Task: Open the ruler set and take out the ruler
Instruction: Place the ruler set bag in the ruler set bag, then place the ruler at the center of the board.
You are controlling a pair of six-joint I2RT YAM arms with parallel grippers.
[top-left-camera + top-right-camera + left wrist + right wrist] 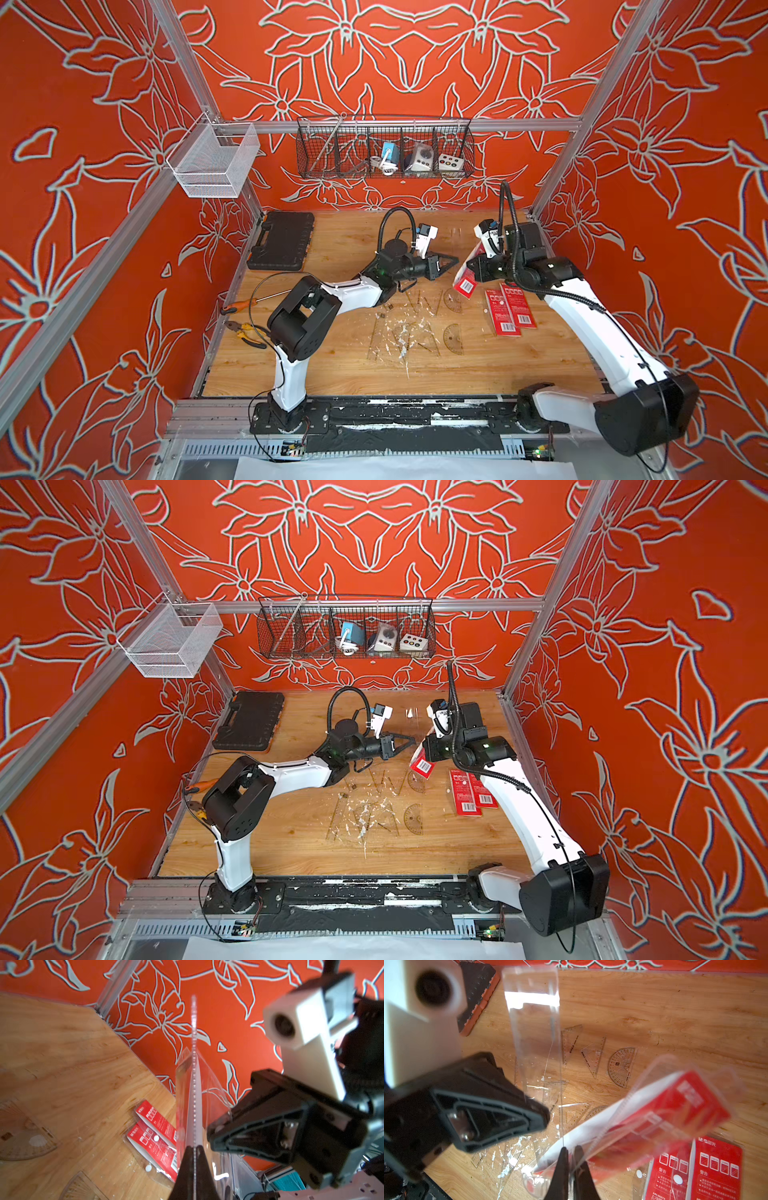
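Now the left gripper (193, 1157) is pinched tight on the clear ruler (194, 1043), held in the air, edge-on here, long axis rising from the jaws, free end up toward the back wall (415, 62). And the right gripper (570, 1153) clamps the ruler set (660, 1118) pouch just beside it, above the worktop (332, 374), red card (695, 1095) inside, barcode end down.

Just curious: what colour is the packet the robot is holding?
Packet: red card in clear plastic; right wrist view.

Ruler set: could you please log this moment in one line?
left gripper shut on ruler | right gripper shut on ruler pack | both off table
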